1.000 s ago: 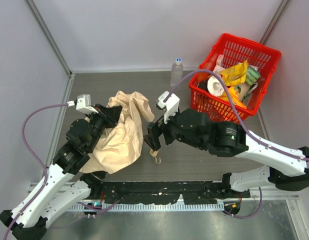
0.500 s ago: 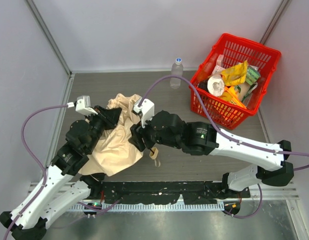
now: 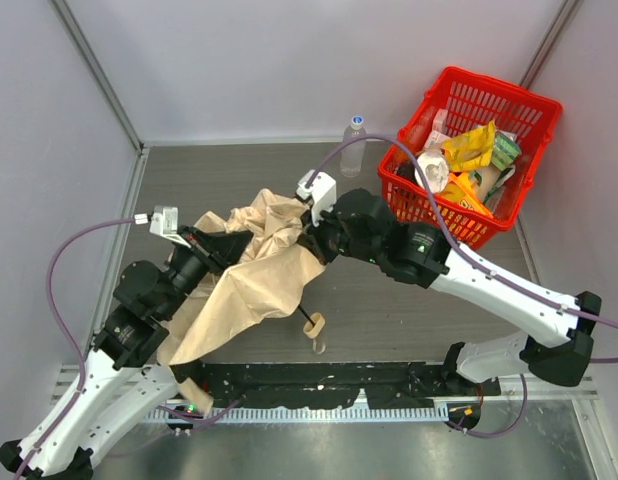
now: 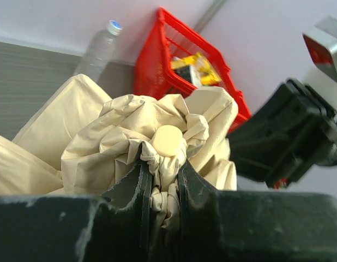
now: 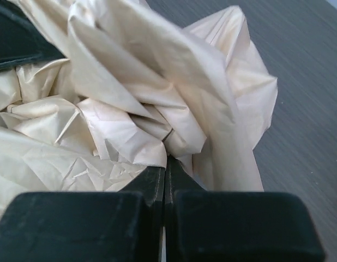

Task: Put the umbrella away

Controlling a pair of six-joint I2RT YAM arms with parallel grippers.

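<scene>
1. Left pincer [image 4: 163, 168] clenched on bunched fabric just under the round cap [image 4: 167, 141] of the umbrella [image 3: 251, 295]; right pincer [image 5: 166, 164] pressed tight on a thin fold of the same fabric.
2. Umbrella crumpled, draped from both pincers onto the table [image 3: 409, 310], left of centre; handle [image 3: 315, 327] hanging above the table at its near right edge.
3. Basket [image 3: 537, 112] at far right, full; bottle [image 3: 353, 146] upright just left of it.

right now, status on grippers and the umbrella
Left gripper shut on umbrella, bunched top. Right gripper shut on canopy fabric. Handle hanging above table; nothing blocking.
</scene>
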